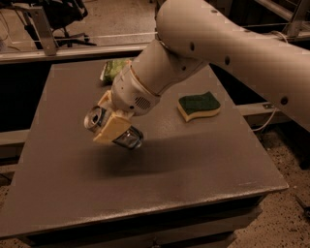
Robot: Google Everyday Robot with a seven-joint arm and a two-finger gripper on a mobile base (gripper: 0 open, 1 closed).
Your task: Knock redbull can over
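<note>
The redbull can (127,138) is silver with a pull-tab top that faces up and to the left. It is tilted steeply, almost on its side, just above the grey table (160,179) left of centre. My gripper (114,127) is shut on the can's middle, with one cream finger (111,130) across the front of it. The can's blue and red markings are hidden by the finger. The white arm reaches in from the upper right.
A green and yellow sponge (198,106) lies on the table's right side. A green snack bag (113,69) lies at the far edge, partly behind the arm. A metal rail (72,51) and an office chair (68,14) stand behind the table.
</note>
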